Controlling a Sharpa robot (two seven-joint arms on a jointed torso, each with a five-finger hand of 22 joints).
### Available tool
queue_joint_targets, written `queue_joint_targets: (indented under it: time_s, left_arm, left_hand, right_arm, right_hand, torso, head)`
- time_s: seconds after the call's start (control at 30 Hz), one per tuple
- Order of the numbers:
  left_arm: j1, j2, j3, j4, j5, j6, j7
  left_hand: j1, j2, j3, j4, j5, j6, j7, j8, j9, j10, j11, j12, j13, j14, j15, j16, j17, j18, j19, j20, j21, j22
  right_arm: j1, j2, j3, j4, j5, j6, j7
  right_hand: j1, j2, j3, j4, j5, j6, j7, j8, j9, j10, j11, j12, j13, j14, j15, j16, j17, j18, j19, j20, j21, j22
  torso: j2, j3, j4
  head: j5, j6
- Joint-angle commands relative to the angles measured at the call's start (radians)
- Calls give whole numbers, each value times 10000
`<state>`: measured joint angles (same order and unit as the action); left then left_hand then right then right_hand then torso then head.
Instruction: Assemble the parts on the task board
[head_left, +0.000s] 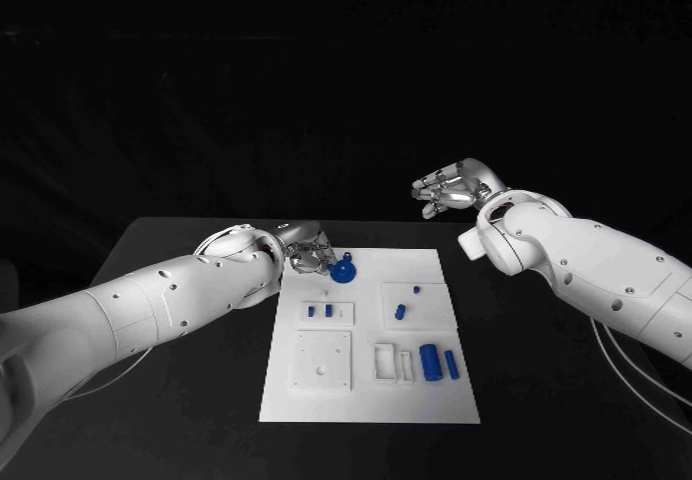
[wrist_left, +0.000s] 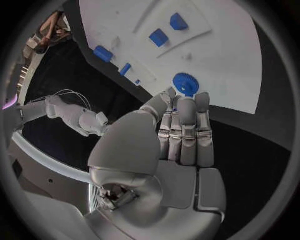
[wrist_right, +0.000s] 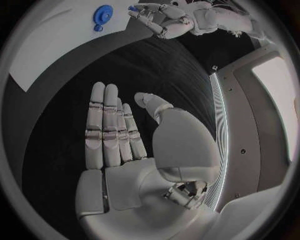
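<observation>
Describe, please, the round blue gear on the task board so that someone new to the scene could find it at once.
Start at the white task board in the middle of the black table and go to its far edge, by the left hand. The blue gear lies there, just off the fingers. It is the only round, toothed disc; the other blue parts are small blocks and cylinders.

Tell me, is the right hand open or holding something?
Neither. The right hand holds nothing; its fingers are closed, raised above the black table.

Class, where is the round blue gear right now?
In the head view the blue gear sits at the far edge of the task board, left of centre, just beside the left hand, whose fingers reach toward it.
</observation>
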<state>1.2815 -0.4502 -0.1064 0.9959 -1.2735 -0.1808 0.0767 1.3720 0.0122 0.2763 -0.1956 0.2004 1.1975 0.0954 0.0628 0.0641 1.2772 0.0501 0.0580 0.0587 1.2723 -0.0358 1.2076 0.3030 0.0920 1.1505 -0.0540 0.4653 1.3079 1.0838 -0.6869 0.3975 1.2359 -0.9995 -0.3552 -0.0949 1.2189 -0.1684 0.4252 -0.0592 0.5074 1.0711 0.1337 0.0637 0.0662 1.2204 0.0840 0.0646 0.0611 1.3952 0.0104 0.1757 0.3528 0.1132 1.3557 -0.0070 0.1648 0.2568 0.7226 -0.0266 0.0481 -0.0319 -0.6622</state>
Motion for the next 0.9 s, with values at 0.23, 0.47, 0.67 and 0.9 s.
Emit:
queue_joint_targets:
  time_s: [0.23,0.47,0.67,0.9]
  left_arm:
    - [54,-334,-22,285,6,-31,251]
    - [38,-489,-121,347,-149,-100,374]
    - [-100,-519,-233,336,-181,-91,431]
    - [-336,-464,-265,248,-165,-9,468]
  left_hand:
    - [-24,-55,34,56,14,27,6,1,14,31,-31,1,2,-3,12,-128,-37,6,-14,10,-70,205]
    - [12,-58,38,40,28,49,4,5,15,48,-34,3,3,26,4,-144,-42,3,-17,-1,-58,213]
    - [14,-58,36,41,25,45,6,0,13,43,-31,1,2,28,3,-159,-46,2,-24,-3,-56,212]
    - [12,-47,35,49,19,45,8,2,13,33,-28,0,2,35,5,-175,-48,0,-32,-3,-51,211]
  right_arm:
    - [2,-33,0,22,-93,-7,97]
    - [2,-46,0,7,-97,36,70]
    - [2,-44,-1,-2,-99,54,66]
    - [2,-31,-1,-3,-100,67,77]
  right_hand:
    - [-55,6,48,-28,24,19,-8,-10,3,11,-8,-32,-15,-15,21,36,-10,69,-50,20,73,-31]
    - [-40,3,54,-42,24,30,-12,-9,4,18,-11,-32,-15,-16,19,36,-8,68,-53,15,86,-37]
    - [-40,3,54,-42,24,30,-12,-9,4,18,-11,-32,-15,-16,19,36,-8,68,-53,15,86,-37]
    - [-44,15,53,-52,20,28,-10,-11,3,16,-9,-33,-15,-16,20,32,-13,61,-80,14,123,-47]
  torso:
    - [6,-13,-7]
    - [28,4,-31]
    - [29,-3,-33]
    - [31,5,-31]
  head:
    - [76,44]
    - [95,50]
    - [77,15]
    - [73,10]
